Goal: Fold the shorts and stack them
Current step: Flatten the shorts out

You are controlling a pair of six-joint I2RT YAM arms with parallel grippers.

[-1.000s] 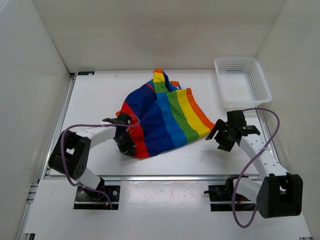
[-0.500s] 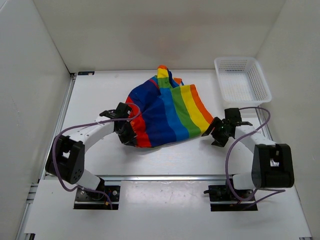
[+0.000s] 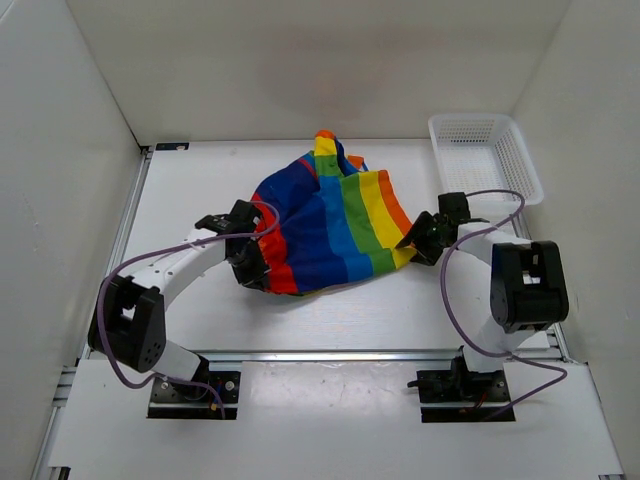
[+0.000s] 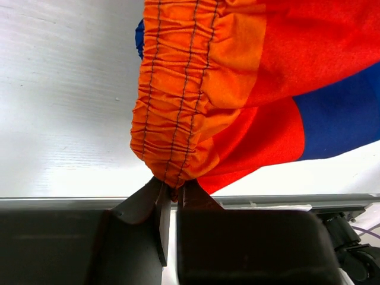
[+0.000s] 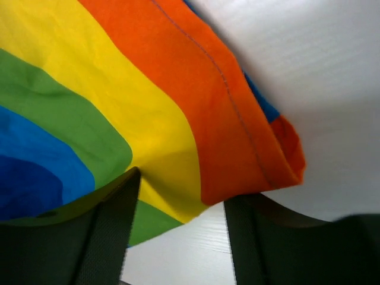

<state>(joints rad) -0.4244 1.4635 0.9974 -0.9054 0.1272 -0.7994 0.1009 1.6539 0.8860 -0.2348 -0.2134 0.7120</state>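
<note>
The rainbow-striped shorts lie bunched in the middle of the table, with a peak of fabric raised at the far side. My left gripper is at their near left corner. In the left wrist view it is shut on the orange gathered waistband. My right gripper is at the shorts' right corner. In the right wrist view it is open, one finger over the yellow and green stripes, the other beside the orange hem.
A white mesh basket stands at the back right, just beyond my right arm. White walls close the table on the left, back and right. A metal rail runs along the near edge.
My right gripper has swung left and forward to the shorts' right corner. My left gripper has carried the waistband slightly away from the near edge, and the shorts have bunched up.
</note>
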